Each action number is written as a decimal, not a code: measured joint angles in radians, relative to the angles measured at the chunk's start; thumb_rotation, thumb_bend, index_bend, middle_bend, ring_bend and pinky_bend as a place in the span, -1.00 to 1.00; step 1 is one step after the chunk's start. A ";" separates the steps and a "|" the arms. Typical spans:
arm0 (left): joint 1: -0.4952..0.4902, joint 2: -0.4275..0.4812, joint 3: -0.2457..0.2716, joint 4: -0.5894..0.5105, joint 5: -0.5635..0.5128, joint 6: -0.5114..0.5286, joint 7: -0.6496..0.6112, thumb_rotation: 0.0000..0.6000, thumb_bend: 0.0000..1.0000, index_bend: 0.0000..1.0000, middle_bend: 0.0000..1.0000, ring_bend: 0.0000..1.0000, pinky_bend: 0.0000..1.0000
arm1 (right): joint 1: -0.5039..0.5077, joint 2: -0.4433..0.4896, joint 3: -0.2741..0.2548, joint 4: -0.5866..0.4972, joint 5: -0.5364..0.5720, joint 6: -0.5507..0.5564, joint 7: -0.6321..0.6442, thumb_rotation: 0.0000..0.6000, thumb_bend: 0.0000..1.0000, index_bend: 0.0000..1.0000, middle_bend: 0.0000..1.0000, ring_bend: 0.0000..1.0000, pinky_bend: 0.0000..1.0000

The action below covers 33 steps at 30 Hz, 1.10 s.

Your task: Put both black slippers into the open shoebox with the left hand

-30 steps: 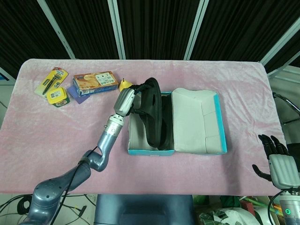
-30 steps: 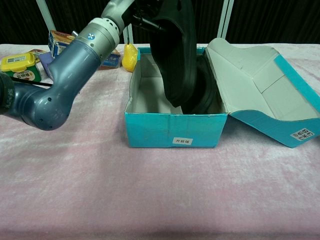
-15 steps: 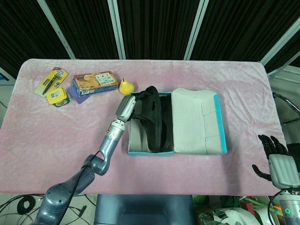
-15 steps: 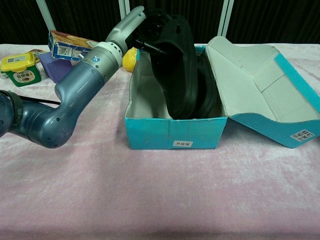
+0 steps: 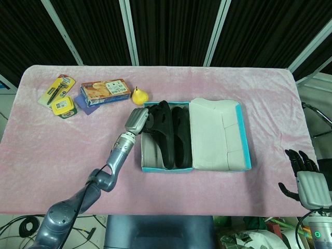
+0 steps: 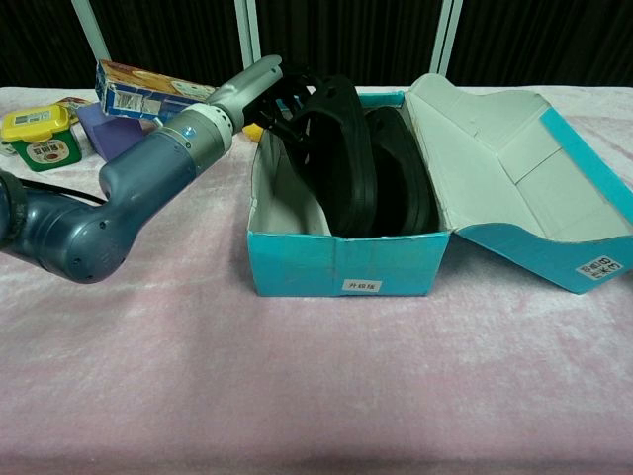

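Observation:
The open teal shoebox [image 5: 167,168] [image 6: 346,262] stands mid-table with its lid [image 5: 215,134] [image 6: 495,168] folded out to the right. One black slipper [image 5: 181,136] [image 6: 398,183] lies inside along the lid side. The other black slipper [image 5: 161,136] [image 6: 341,163] leans on its edge in the left half of the box. My left hand [image 5: 139,120] [image 6: 265,87] grips this slipper at its far end, over the box's far left corner. My right hand [image 5: 307,180] hangs off the table's near right corner, fingers apart and holding nothing.
A yellow pear-shaped object [image 5: 138,96] sits just behind the box's far left corner. Further left lie a snack box [image 5: 105,91] [image 6: 138,84], a purple item [image 5: 85,104], a yellow-lidded container [image 5: 65,106] [image 6: 38,134] and a yellow tool pack [image 5: 57,88].
My left hand has come down, lowering the slipper from a steep tilt above the box into its left half beside the other slipper.

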 measured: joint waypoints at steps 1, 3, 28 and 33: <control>0.000 0.009 0.000 -0.012 -0.010 -0.020 0.024 1.00 -0.97 -0.33 -0.12 -0.19 0.03 | 0.000 0.000 0.000 -0.001 0.000 0.000 -0.001 1.00 -0.69 -0.82 -0.85 -0.90 -0.69; 0.000 0.024 -0.001 -0.035 -0.025 -0.049 0.061 1.00 -0.99 -0.43 -0.20 -0.26 -0.08 | 0.000 0.000 0.000 -0.003 0.000 0.001 -0.003 1.00 -0.68 -0.82 -0.85 -0.90 -0.69; 0.072 0.339 0.002 -0.572 -0.184 -0.183 0.382 0.10 -1.00 -1.00 -0.94 -0.99 -0.79 | 0.003 -0.003 -0.001 -0.007 0.000 -0.007 -0.008 1.00 -0.68 -0.82 -0.85 -0.90 -0.69; 0.081 0.413 0.010 -0.668 -0.229 -0.227 0.433 0.00 -1.00 -1.00 -1.00 -1.00 -0.91 | 0.006 -0.003 -0.001 -0.008 -0.001 -0.012 -0.006 1.00 -0.69 -0.83 -0.85 -0.90 -0.69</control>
